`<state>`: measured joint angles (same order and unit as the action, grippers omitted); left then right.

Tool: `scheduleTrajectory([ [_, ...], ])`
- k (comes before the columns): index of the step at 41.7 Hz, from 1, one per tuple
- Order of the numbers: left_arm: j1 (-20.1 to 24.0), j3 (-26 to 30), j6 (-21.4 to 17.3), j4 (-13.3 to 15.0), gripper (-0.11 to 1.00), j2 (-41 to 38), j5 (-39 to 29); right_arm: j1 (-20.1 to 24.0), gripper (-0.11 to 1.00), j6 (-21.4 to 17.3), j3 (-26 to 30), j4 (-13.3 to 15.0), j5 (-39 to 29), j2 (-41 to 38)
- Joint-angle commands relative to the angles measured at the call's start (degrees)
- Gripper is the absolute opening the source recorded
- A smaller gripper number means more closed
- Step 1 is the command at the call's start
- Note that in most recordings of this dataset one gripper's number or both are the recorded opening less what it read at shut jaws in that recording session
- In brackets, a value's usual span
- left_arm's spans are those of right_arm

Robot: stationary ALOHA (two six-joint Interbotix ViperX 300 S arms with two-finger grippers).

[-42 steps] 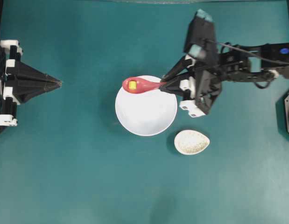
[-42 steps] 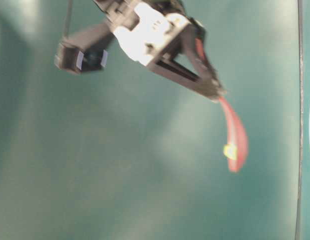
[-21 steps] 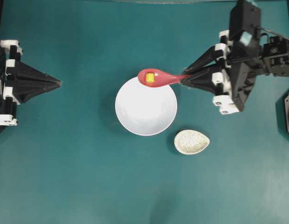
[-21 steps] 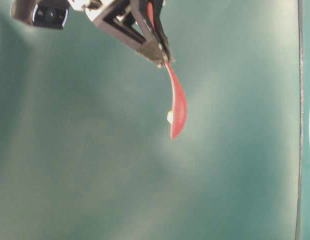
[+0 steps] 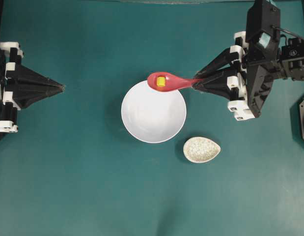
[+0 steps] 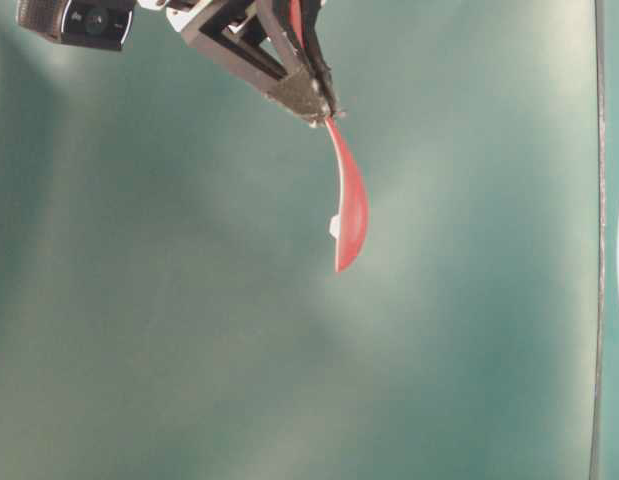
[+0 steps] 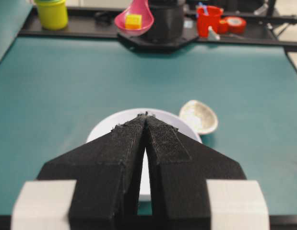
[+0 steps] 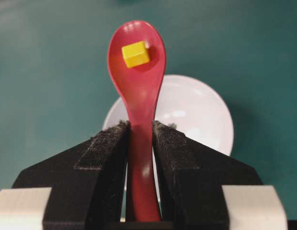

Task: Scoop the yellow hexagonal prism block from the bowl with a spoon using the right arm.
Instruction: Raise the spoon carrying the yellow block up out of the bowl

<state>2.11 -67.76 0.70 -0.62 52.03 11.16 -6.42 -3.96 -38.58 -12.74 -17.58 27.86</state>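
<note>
My right gripper (image 5: 197, 83) (image 8: 141, 125) is shut on the handle of the red-pink spoon (image 5: 167, 81) (image 8: 137, 81) (image 6: 350, 205). It holds the spoon level in the air over the far rim of the white bowl (image 5: 153, 118) (image 8: 196, 120) (image 7: 102, 129). The yellow hexagonal prism block (image 5: 161, 81) (image 8: 135, 53) (image 7: 133, 21) lies in the spoon's scoop. The bowl shows nothing inside it. At the table's left edge my left gripper (image 5: 62, 87) (image 7: 146, 115) is shut with nothing in it, pointing toward the bowl.
A small speckled oval spoon rest (image 5: 202, 149) (image 7: 199, 116) lies right of and nearer than the bowl. Beyond the table's right edge stand a yellow tub (image 7: 52, 13) and a red cup (image 7: 208, 20). The right arm's body (image 5: 260, 64) fills the upper right.
The right gripper drew back to the right and lifted the spoon with the block from over the bowl's far-left rim; in the last half second it hardly moved. The left arm stayed still.
</note>
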Motion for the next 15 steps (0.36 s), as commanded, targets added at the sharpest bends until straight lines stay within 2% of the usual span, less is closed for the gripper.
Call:
scheduleTrajectory([
  [1,0.2,0.9,-0.1,-0.1,0.00,-0.2,-0.1,0.2,0.22,0.0,0.8,0.2,0.7,0.4],
  [15,0.2,1.0,-0.1,-0.1,0.00,-0.1,-0.7,0.1,0.22,-0.1,0.7,-0.1,0.1,0.4],
])
